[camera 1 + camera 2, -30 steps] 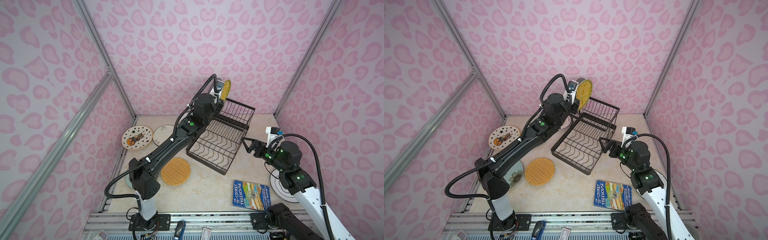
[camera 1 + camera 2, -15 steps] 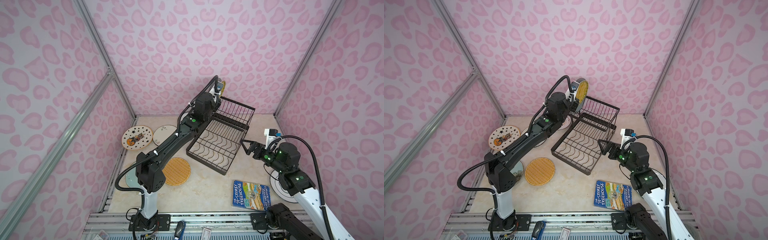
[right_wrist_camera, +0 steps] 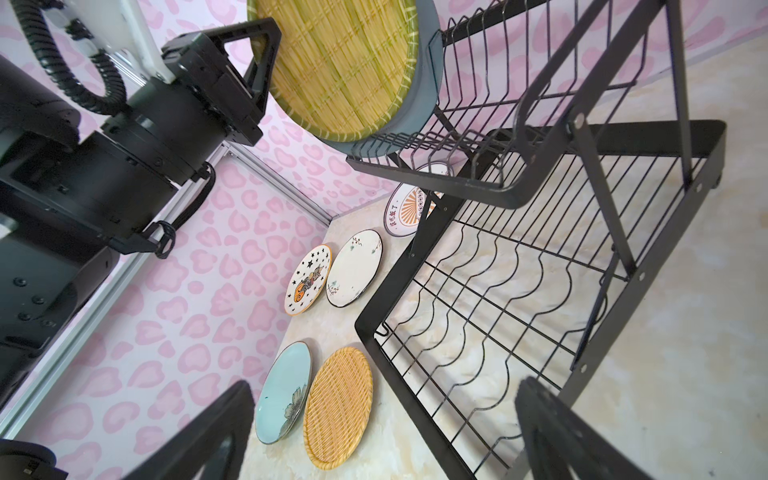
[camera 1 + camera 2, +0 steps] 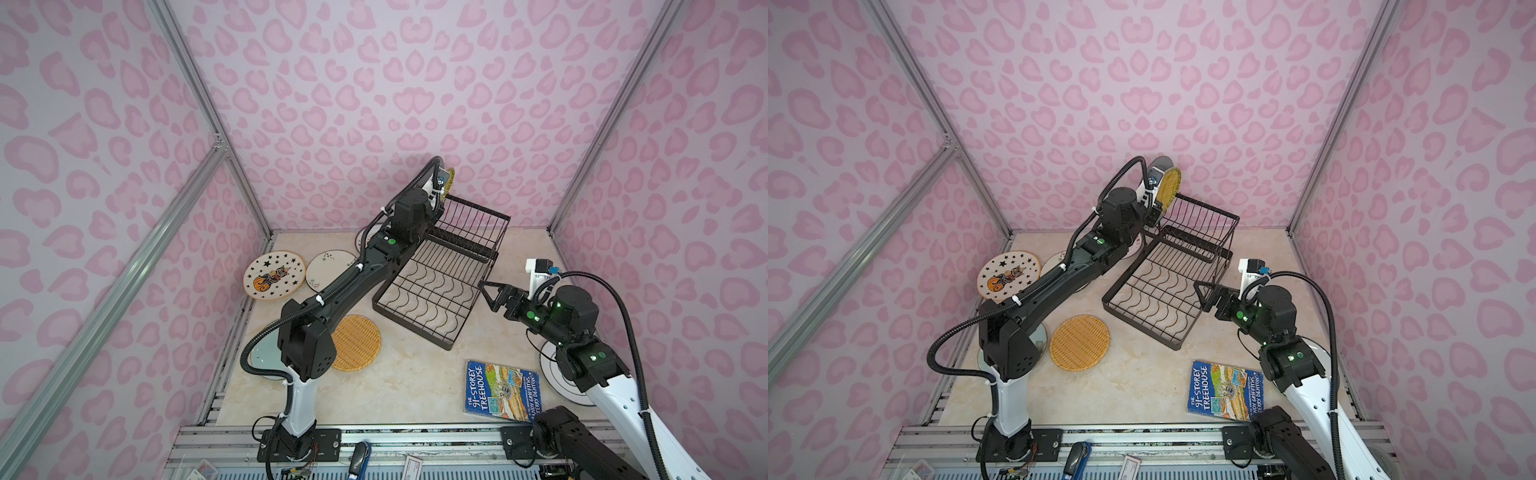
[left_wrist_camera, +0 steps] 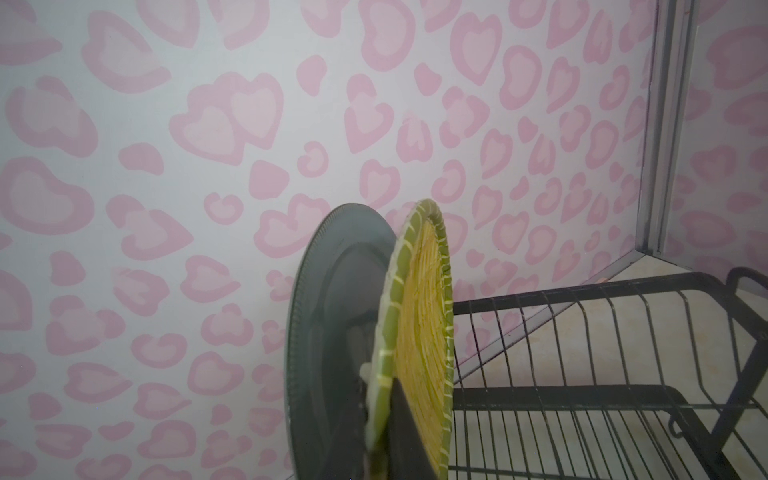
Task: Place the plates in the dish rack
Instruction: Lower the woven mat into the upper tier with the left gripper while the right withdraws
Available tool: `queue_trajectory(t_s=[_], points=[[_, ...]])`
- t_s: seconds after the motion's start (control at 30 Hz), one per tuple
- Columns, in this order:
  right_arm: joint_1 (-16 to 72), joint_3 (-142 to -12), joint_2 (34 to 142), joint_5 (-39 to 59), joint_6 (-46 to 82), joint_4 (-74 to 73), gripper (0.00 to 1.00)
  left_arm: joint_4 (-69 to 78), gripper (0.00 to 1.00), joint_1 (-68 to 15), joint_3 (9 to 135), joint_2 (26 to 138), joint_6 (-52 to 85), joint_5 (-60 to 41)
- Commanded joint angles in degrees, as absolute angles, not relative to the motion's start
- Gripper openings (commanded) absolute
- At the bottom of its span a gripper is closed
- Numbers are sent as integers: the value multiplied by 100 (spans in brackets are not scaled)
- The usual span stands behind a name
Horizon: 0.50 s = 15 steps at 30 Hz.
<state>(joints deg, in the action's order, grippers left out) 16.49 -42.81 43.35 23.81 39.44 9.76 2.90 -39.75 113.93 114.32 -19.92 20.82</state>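
We have the left tool [image 5: 380, 415] clamped on the rim of the yellow woven-look plate [image 5: 419, 332], holding it on edge at the eleven o'clock corner of the dish rack [image 4: 410, 324]. We carry it upright because the raised basket [image 5: 561, 395] looks built to take plates edgewise between its wires. We pinch the rim on the side away from the basket so the tool stays clear of the wires. The teal-grey plate [image 5: 332, 311] stands on edge in the end slot, just behind the yellow one and nearly parallel to it. We cannot tell whether the two touch, or whether the yellow plate's lower edge is between the wires yet. So we judge this step to be seating the second plate in the neighbouring slot. The right tool [image 4: 489, 294] hangs with its jaws wide apart and nothing in them, just beside the three o'clock rim of the flat tray [image 4: 1140, 325]. There it is out of the left arm's way. The tray holds nothing. Six plates lie flat on the counter [image 4: 395, 395]. The star plate [image 4: 274, 274] and sprig plate [image 4: 330, 268] lie around nine o'clock of the rack. The sunburst plate [image 3: 409, 208] is beside the rack at about ten o'clock. The pale green floral plate [image 3: 284, 390] and orange woven-look plate [image 4: 356, 343] are at seven o'clock. The ring plate [image 4: 555, 380] is at four o'clock, under the right arm. The book [image 4: 500, 392] at five o'clock is not ours to load.
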Motion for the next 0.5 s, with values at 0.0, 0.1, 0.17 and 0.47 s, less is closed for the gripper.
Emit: queue_trajectory(t_s=[0.0,0.1,0.17,0.47], points=[[1652,-4235,4313,2382,3923,971,98,738,4,-3972,11430,11521,-2037,2092],[1658,-4213,4293,2382,3920,991,98,756,4,-3960,11452,11591,-2065,2149],[1654,-4195,4285,2380,3921,976,98,760,4,-3963,11461,11623,-2083,2137],[1652,-4180,4299,2404,3902,952,98,756,4,-3954,11496,11722,-2092,2171]])
